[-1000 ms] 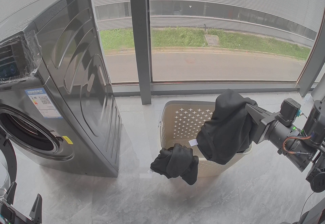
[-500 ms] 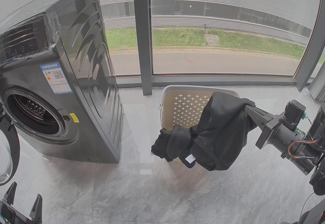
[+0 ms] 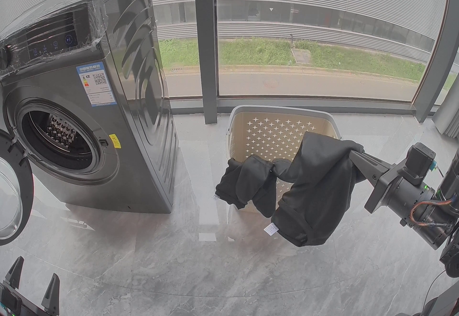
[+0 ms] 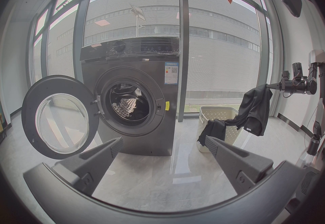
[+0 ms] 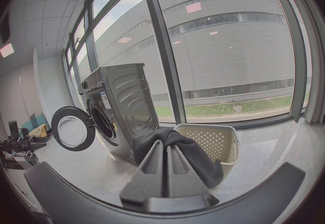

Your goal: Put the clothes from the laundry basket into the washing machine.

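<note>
Washing machine (image 3: 95,92): dark grey front-loader, standing on the floor to the robot's left, beside the window. Its round door (image 3: 12,188) is swung fully open, and the drum opening (image 3: 60,138) is exposed with the ribbed metal interior visible. Clear film covers the control panel.

Laundry basket (image 3: 282,111): beige plastic with star-shaped perforations in its walls. It stands upright on the floor to the right of the machine, apart from it and close to the window sill.

Black garment (image 3: 315,183): dark, matte, soft fabric with a fine mesh texture in the right wrist view. The upper end is lifted clear above the basket. The main body hangs in a broad fold in front of the basket's right half. A twisted length trails down to a bunched mass at the basket's near rim, on the side towards the machine. A small white tag (image 3: 271,229) shows at the lowest hem.

Right gripper (image 3: 354,157): held level above the basket's right side, fingers pressed together and clamped on the garment's upper edge.

Left gripper (image 4: 163,139): low at the robot's left, facing the machine, fingers spread wide apart and holding nothing.
</note>
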